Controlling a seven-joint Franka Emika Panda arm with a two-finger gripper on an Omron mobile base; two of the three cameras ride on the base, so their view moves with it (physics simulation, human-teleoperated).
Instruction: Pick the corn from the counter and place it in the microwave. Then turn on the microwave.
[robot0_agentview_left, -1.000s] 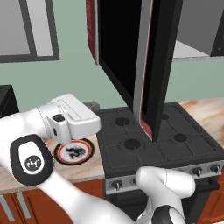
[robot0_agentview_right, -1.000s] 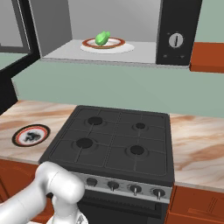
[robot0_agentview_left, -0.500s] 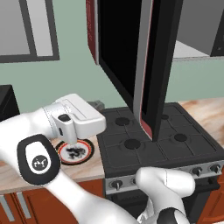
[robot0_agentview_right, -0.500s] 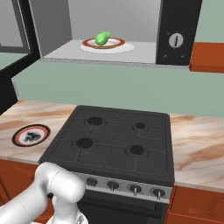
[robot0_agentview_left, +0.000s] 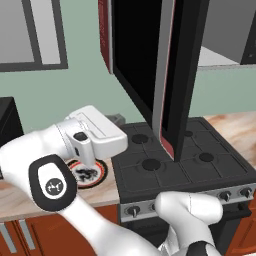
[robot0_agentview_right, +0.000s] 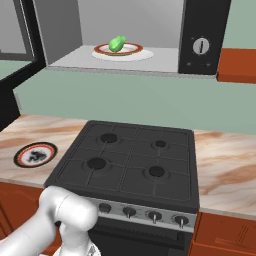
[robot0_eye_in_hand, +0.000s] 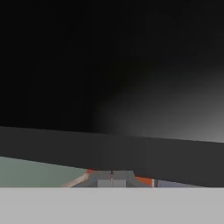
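Note:
The bright-green corn (robot0_agentview_right: 116, 43) lies on a round plate (robot0_agentview_right: 131, 51) inside the open microwave (robot0_agentview_right: 201, 30), above the stove. The microwave's black door (robot0_agentview_left: 142, 65) is swung out wide and hangs over the stove's left side. My gripper (robot0_agentview_left: 117, 119) is shut and holds nothing. It points at the outer face of that door from the left, close to it, above the beige counter (robot0_agentview_left: 20, 200). In the hand view the shut fingertips (robot0_eye_in_hand: 111, 178) sit right in front of the dark glossy door (robot0_eye_in_hand: 109, 78).
A black gas stove (robot0_agentview_right: 135, 160) with front knobs (robot0_agentview_right: 155, 216) stands below the microwave. A black-and-red-rimmed plate (robot0_agentview_right: 35, 155) rests on the counter (robot0_agentview_right: 225, 165) left of the stove, under my hand. A dark box (robot0_agentview_left: 7, 120) sits at the far left.
My hand has slid a little to the right, bringing the shut fingertips closer to the open door. The corn and door have not moved.

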